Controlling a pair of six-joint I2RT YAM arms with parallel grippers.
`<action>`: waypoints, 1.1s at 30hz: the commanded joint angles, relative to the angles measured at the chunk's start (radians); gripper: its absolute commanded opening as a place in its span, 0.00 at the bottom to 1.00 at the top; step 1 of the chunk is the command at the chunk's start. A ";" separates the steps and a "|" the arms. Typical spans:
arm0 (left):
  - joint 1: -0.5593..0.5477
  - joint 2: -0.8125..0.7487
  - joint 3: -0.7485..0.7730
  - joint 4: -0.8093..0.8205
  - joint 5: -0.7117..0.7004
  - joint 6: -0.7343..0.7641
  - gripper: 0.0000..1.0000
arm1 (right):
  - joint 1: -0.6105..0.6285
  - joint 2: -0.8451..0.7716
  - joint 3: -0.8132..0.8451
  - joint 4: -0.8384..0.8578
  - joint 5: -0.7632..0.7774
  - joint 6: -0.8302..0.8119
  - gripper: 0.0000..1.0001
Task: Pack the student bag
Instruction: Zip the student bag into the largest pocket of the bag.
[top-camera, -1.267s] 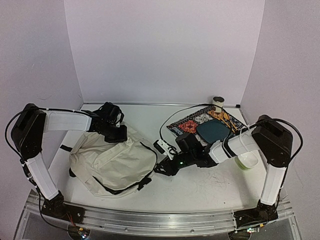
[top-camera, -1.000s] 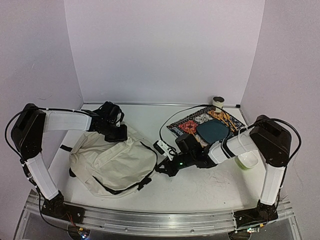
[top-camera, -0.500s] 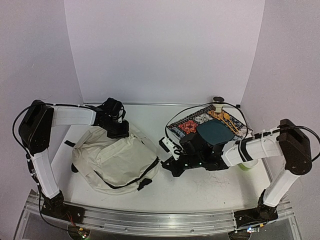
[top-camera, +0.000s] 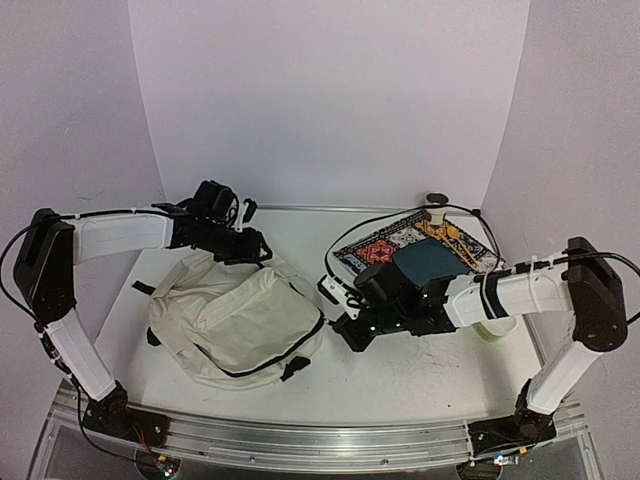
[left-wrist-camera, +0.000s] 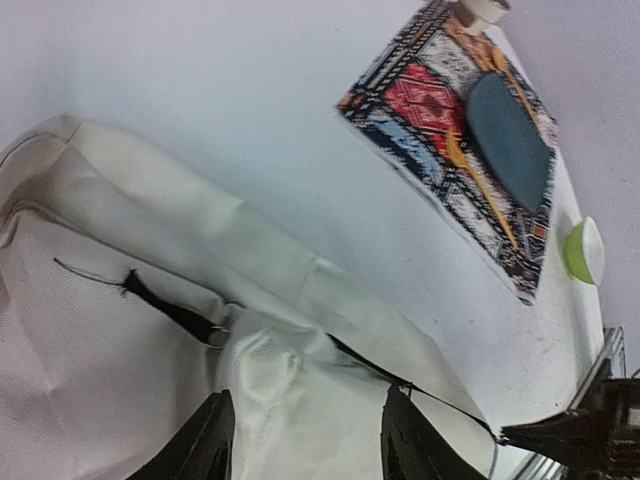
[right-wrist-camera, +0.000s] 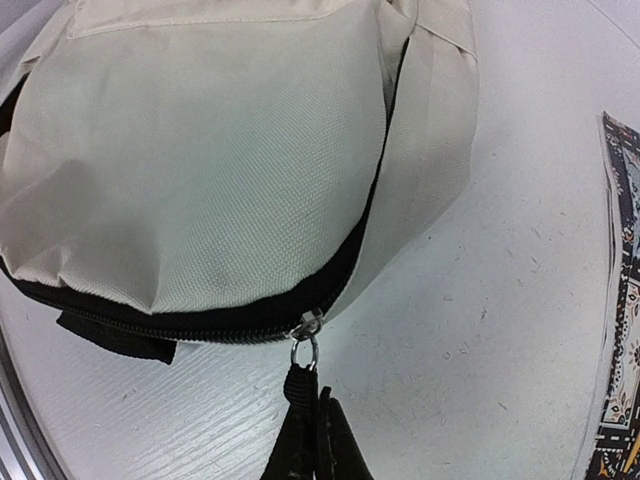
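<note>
The cream student bag lies flat on the left half of the table, its black zipper line curving along the near and right side. My left gripper hovers over the bag's far top edge. In the left wrist view its fingers stand apart over crumpled bag fabric and hold nothing. My right gripper sits at the bag's right edge. It is shut on the black zipper pull tab, which hangs from the slider ring.
A colourful patterned mat lies at the back right with a dark teal oval pad on it. A green-and-white bowl is by the right arm, and a small white roll at the back.
My left gripper has opened and let go of the bag's top fabric, lifting slightly. My right gripper stays shut on the pull tab, and the bag has shifted a little to the right.
</note>
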 joint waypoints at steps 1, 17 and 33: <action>-0.060 -0.045 0.042 0.022 0.090 0.066 0.54 | 0.003 -0.010 0.032 -0.068 0.031 -0.045 0.00; -0.141 0.333 0.328 -0.090 0.159 0.111 0.62 | 0.032 0.013 0.027 -0.029 0.067 -0.098 0.00; -0.215 0.427 0.341 -0.197 0.121 0.026 0.70 | 0.120 0.095 0.113 -0.085 0.370 -0.145 0.00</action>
